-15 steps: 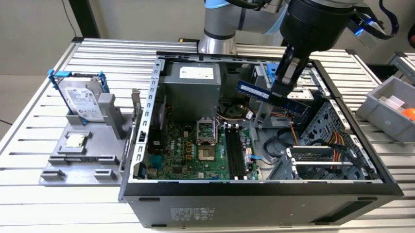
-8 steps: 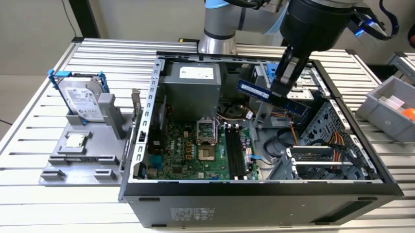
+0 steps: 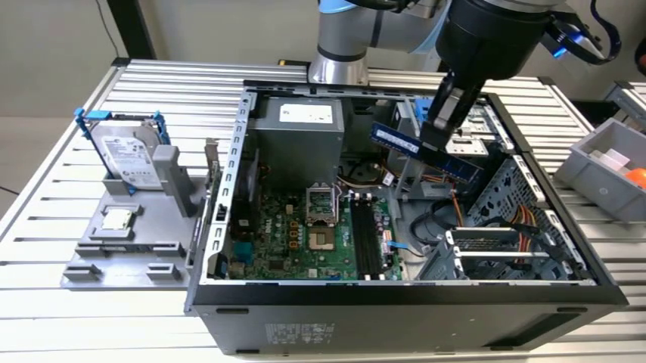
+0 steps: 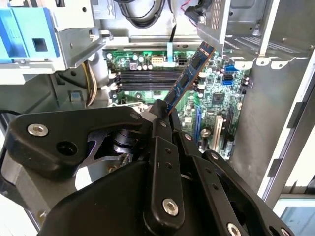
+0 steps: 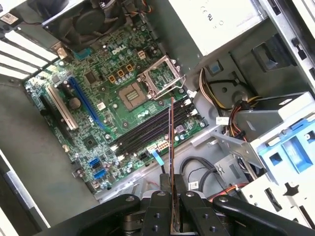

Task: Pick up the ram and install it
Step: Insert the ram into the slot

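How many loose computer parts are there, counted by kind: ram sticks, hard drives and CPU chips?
ram: 1, gripped by the end effector
hard drive: 1, upright on the grey stand
CPU chip: 1, on the same stand
Total: 3

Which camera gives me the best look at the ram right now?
The second wrist view: the ram shows its broad face, clamped in the gripper over the motherboard. First wrist view shows it edge-on; exterior view, partly covered by the gripper.

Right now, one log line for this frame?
step: ram install | tool: shut on ram | ram: in air over open case, not seated | slots on motherboard: empty
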`<state>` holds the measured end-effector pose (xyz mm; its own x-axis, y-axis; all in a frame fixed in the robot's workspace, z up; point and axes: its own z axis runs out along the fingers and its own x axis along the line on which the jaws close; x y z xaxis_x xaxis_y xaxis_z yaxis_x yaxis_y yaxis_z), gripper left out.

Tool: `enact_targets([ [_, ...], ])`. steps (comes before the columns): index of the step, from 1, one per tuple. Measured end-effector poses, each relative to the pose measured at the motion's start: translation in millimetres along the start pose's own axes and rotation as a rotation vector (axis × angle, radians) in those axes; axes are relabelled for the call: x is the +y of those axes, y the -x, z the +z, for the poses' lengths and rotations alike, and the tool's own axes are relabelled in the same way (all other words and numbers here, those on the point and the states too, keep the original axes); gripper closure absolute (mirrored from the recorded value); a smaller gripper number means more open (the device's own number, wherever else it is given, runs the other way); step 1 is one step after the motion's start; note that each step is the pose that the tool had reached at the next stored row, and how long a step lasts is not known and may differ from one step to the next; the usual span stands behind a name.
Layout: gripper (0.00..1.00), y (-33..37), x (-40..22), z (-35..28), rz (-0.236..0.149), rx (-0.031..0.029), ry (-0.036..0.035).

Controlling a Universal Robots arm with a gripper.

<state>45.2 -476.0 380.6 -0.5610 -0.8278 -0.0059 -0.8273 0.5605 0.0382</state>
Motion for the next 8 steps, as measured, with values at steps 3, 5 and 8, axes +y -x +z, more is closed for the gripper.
enact_targets([
  [3,1.0,0.0,0.0,0.0,0.019,-0.0007,-0.0001],
  [5,1.0,0.0,0.0,0.0,0.031,-0.0012,-0.0002],
  [8,1.0,0.0,0.0,0.0,0.05,-0.0018,-0.0003],
])
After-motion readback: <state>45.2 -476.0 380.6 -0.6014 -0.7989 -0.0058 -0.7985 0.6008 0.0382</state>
